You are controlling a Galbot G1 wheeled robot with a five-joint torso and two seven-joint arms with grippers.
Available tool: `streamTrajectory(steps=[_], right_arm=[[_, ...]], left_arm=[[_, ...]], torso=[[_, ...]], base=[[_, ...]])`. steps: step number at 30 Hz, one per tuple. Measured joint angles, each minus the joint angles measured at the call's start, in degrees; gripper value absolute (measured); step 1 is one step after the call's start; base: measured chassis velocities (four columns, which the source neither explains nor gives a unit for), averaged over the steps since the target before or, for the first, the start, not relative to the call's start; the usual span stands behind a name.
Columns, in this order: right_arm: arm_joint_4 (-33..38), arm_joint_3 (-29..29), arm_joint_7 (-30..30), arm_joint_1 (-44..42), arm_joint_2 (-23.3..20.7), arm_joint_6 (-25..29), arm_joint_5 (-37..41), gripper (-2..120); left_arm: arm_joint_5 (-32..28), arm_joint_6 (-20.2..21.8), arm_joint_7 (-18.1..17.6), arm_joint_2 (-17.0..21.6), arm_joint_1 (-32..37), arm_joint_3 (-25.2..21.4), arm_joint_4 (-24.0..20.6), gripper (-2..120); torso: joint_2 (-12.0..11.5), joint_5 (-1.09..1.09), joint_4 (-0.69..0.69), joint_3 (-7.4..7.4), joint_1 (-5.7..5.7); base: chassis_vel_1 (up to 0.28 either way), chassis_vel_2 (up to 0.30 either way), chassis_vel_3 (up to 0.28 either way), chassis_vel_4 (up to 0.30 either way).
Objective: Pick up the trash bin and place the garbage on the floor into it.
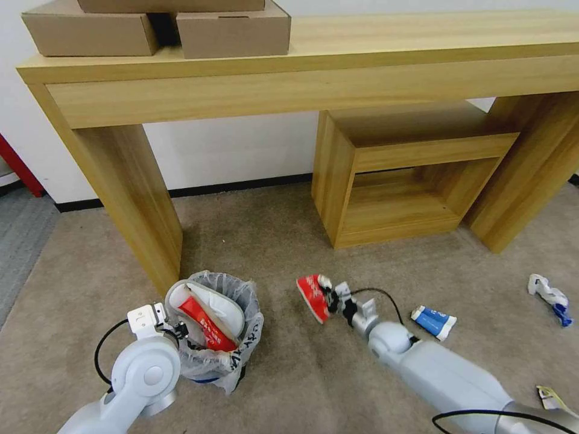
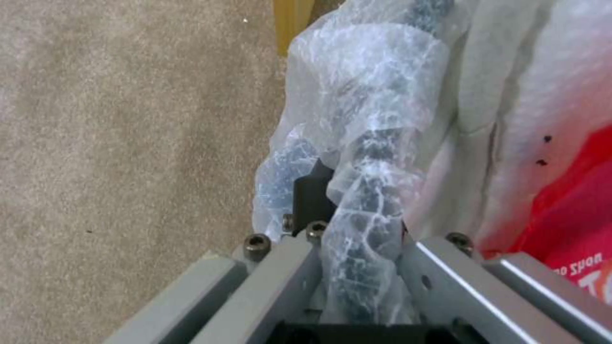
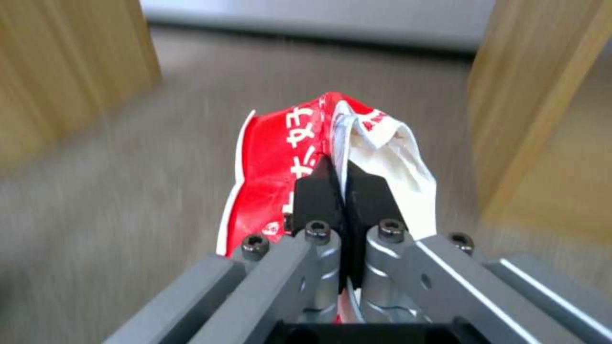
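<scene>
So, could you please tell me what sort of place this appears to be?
Probably an office or hotel-style room: flat beige short-pile carpet, a long light-wood console table against a white wall, brown cardboard boxes on top, and a low wooden open-fronted stool tucked beneath.

White Japanese characters, not clearly legible, mark the red carton [image 3: 280, 157].

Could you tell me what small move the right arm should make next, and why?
Probably swing the right gripper left over the trash bin. It is shut on the red-white carton, held just above the floor, while the left gripper clamps the bin's bagged rim, with the bin's mouth open beside it.
</scene>
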Motion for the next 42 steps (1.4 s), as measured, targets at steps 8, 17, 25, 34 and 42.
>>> streamTrajectory(steps=[8, 17, 25, 34, 42], right_arm=[[12.1, 5.0, 0.1, 1.7, -4.4, -0.1, 2.8, 0], [22.6, 2.6, 1.2, 5.3, -5.5, -1.0, 6.4, 0], [29.0, -2.6, 3.1, 5.4, -5.7, -3.6, 8.1, 0], [34.0, -10.5, 6.9, 5.4, -5.4, -6.4, 10.8, 0], [35.2, -17.0, 8.5, 4.4, -4.9, -7.4, 10.5, 0]], left_arm=[[-0.7, 0.1, -0.1, 0.3, -0.2, 0.0, -0.8, 0], [-1.0, 0.2, -0.2, -0.1, -0.5, 0.0, -0.5, 0], [-0.9, 0.1, -0.3, -0.8, -1.3, 0.2, 0.7, 0], [-1.3, 0.0, -0.4, -0.5, -1.7, 0.1, 1.3, 0], [-1.0, 0.0, -0.7, -1.0, -1.7, 0.1, 1.8, 0]], torso=[[0.0, -0.01, -0.02, 0.0, 0.0], [0.0, 0.0, 0.0, -0.01, 0.0], [0.0, 0.02, 0.01, -0.01, 0.0], [0.0, -0.01, 0.0, -0.01, 0.0], [0.0, 0.01, 0.0, -0.02, 0.0]], base=[[0.0, 0.0, 0.0, 0.0], [0.0, 0.0, 0.0, 0.0], [0.0, 0.0, 0.0, 0.0], [0.0, 0.0, 0.0, 0.0], [0.0, 0.0, 0.0, 0.0]])
